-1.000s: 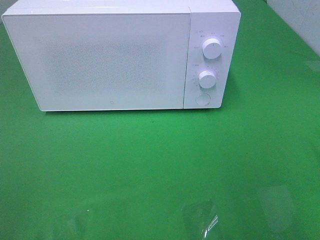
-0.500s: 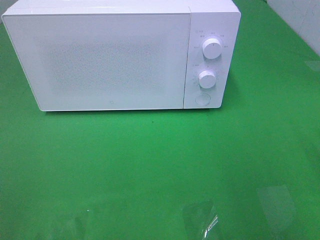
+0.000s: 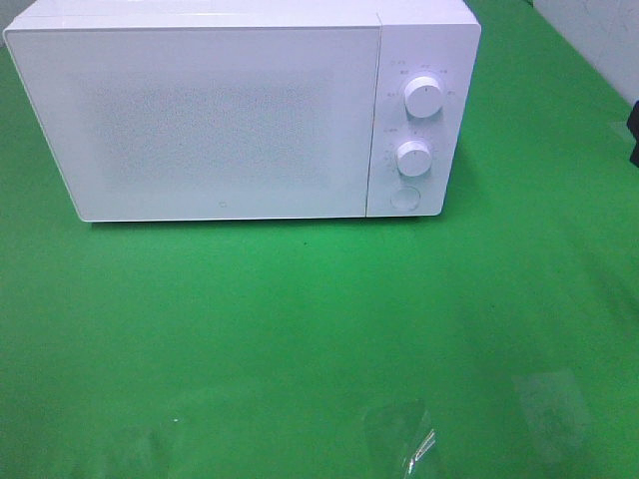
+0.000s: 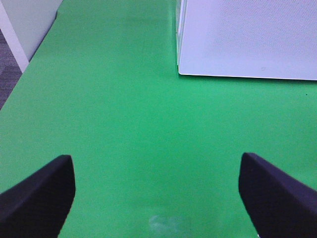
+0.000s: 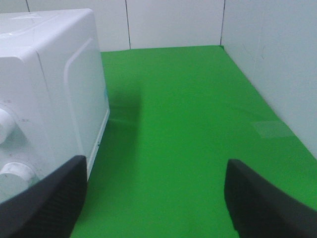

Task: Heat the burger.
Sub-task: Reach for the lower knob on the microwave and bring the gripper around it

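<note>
The burger is not in any view. A white microwave [image 3: 200, 120] stands at the back of the green table with its door shut; two round knobs [image 3: 424, 97] and a round button [image 3: 403, 198] sit on its right panel. My left gripper [image 4: 157, 183] is open and empty, low over the green mat in front of the microwave's left corner [image 4: 247, 39]. My right gripper [image 5: 156, 183] is open and empty, beside the microwave's right side [image 5: 44, 89]. A dark piece of the right arm [image 3: 633, 128] shows at the right edge of the exterior view.
A green mat [image 3: 300, 319] covers the table. Shiny clear tape patches [image 3: 401, 439] lie near its front edge. White walls [image 5: 277, 59] bound the table at the right and back. A white panel [image 4: 25, 25] stands at the mat's left edge.
A dark piece of the right arm has come into view at the right edge of the exterior view. The microwave has not moved.
</note>
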Robot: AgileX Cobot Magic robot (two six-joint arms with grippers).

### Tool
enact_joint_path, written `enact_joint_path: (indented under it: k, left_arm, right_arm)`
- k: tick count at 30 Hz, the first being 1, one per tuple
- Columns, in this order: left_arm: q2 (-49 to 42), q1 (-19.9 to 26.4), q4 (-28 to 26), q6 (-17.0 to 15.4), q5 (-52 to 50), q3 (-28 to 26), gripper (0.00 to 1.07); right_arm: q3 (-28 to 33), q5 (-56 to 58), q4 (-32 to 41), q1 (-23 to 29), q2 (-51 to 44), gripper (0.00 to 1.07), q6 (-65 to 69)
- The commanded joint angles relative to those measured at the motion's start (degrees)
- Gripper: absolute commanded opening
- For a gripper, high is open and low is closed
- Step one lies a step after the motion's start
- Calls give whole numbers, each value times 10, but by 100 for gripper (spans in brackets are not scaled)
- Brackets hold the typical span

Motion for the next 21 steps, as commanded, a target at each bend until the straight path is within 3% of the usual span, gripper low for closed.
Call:
enact_joint_path:
  k: [1, 5, 10, 21]
  left_arm:
    - [-9, 1, -6, 1, -6, 0, 82]
    - [-9, 1, -6, 1, -6, 0, 82]
    - [-9, 1, -6, 1, -6, 0, 82]
    - [-9, 1, -6, 1, -6, 0, 82]
  right_arm:
    - [1, -62, 2, 2, 36, 73, -12]
    - [2, -106, 34, 35, 78, 73, -30]
    - [2, -176, 131, 123, 148, 73, -119]
    - [2, -296, 285, 271, 241, 73, -144]
